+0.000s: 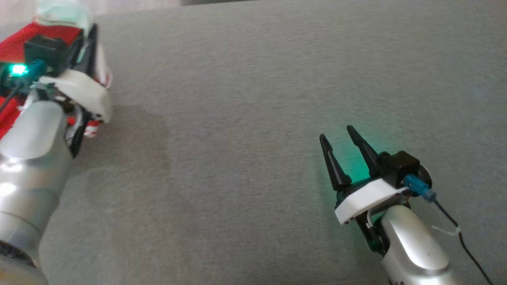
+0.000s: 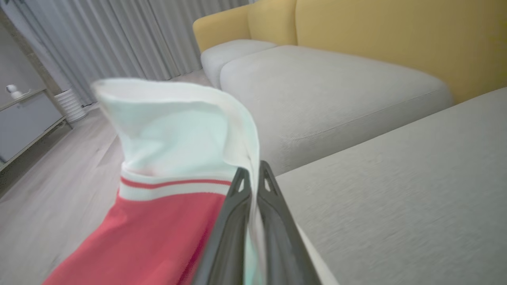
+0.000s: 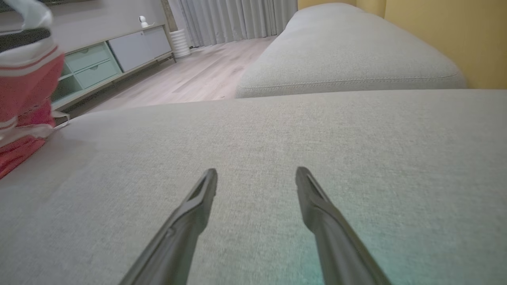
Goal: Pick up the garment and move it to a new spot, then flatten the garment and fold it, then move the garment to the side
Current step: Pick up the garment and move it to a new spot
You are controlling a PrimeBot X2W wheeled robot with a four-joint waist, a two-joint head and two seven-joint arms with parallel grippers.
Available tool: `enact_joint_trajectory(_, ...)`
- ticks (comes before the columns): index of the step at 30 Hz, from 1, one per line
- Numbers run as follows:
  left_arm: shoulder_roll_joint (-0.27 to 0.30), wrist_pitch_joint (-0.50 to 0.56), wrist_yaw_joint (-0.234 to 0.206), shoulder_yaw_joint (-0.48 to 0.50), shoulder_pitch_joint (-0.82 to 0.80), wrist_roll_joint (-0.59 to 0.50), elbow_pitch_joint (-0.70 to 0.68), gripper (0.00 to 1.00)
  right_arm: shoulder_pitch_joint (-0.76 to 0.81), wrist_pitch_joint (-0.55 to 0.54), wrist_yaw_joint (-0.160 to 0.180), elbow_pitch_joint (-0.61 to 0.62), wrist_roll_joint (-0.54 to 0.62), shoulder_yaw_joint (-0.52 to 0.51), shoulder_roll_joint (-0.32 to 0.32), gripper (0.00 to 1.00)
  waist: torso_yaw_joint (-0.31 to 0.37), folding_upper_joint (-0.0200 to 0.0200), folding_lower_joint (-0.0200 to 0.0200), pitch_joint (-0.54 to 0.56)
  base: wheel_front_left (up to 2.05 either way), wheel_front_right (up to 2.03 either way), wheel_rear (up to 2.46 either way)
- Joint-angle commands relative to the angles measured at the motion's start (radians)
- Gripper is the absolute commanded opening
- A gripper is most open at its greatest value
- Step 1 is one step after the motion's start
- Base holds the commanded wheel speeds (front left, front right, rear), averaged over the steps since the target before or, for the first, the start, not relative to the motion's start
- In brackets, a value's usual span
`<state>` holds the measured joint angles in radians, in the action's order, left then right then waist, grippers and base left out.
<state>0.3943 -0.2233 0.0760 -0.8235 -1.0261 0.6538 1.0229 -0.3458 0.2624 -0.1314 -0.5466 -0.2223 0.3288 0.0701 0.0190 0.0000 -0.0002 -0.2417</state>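
Observation:
The garment (image 2: 158, 213) is red with a white striped band and a pale mint-white part (image 2: 170, 130). My left gripper (image 2: 253, 170) is shut on its white edge and holds it above the grey sofa cushion (image 2: 396, 190). In the head view the garment (image 1: 16, 47) hangs at the upper left, partly hidden behind my left wrist, with the left gripper (image 1: 93, 33) pointing up into it. My right gripper (image 1: 336, 133) stands open low over the cushion at the lower right, nothing between its fingers (image 3: 206, 186). At the left edge of the right wrist view the garment (image 3: 23, 87) hangs down to the cushion.
The grey cushion (image 1: 253, 118) spreads wide in front of me. A second grey cushion (image 3: 348, 59) and the yellow sofa back (image 2: 396, 35) lie beyond. A wooden floor (image 3: 190, 79), grey curtains (image 2: 119, 35) and a low cabinet (image 3: 111, 55) are off the sofa's edge.

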Motion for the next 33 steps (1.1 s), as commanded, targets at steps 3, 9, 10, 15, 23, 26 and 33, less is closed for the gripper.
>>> enact_joint_trajectory(3, 0.007, -0.024, 0.014, 0.003, -0.061, -0.018, -0.078, 0.00, 0.014, -0.001, 0.001, 0.027, -0.022, 0.032, -0.019, 1.00, 0.122, 0.0000, 0.0002, 0.049, 0.00, 0.00, 0.00)
enact_joint_trajectory(9, -0.100, -0.032, 0.032, -0.032, -0.042, -0.015, -0.207, 0.00, 0.025, -0.001, 0.001, 0.043, -0.072, 0.096, -0.020, 1.00, 0.273, 0.0000, 0.0002, 0.059, 0.00, 0.00, 0.00)
enact_joint_trajectory(10, -0.121, -0.032, 0.034, -0.035, -0.042, -0.009, -0.221, 0.00, 0.026, -0.001, 0.001, 0.045, -0.076, 0.101, -0.020, 1.00, 0.291, 0.0000, 0.0002, 0.059, 0.00, 0.00, 0.00)
enact_joint_trajectory(15, -0.230, -0.032, 0.044, -0.077, -0.068, -0.004, -0.273, 0.00, 0.033, -0.001, 0.001, 0.045, -0.092, 0.122, -0.020, 1.00, 0.354, 0.0000, 0.0002, 0.060, 0.00, 0.00, 0.00)
enact_joint_trajectory(23, -0.321, -0.035, 0.049, -0.125, -0.043, 0.031, -0.285, 0.23, 0.042, -0.001, 0.001, 0.044, -0.098, 0.118, -0.020, 1.00, 0.360, 0.0000, 0.0002, 0.064, 0.00, 0.00, 0.00)
enact_joint_trajectory(26, -0.320, -0.036, 0.041, -0.124, -0.028, 0.029, -0.262, 1.00, 0.040, -0.001, 0.001, 0.046, -0.096, 0.113, -0.020, 1.00, 0.344, 0.0000, 0.0002, 0.064, 0.00, 0.00, 0.00)
enact_joint_trajectory(33, -0.255, -0.038, -0.018, -0.043, 0.085, -0.003, -0.250, 1.00, 0.041, -0.001, 0.001, 0.042, -0.070, 0.062, -0.020, 1.00, 0.230, 0.0000, 0.0002, 0.072, 0.00, 0.00, 0.00)
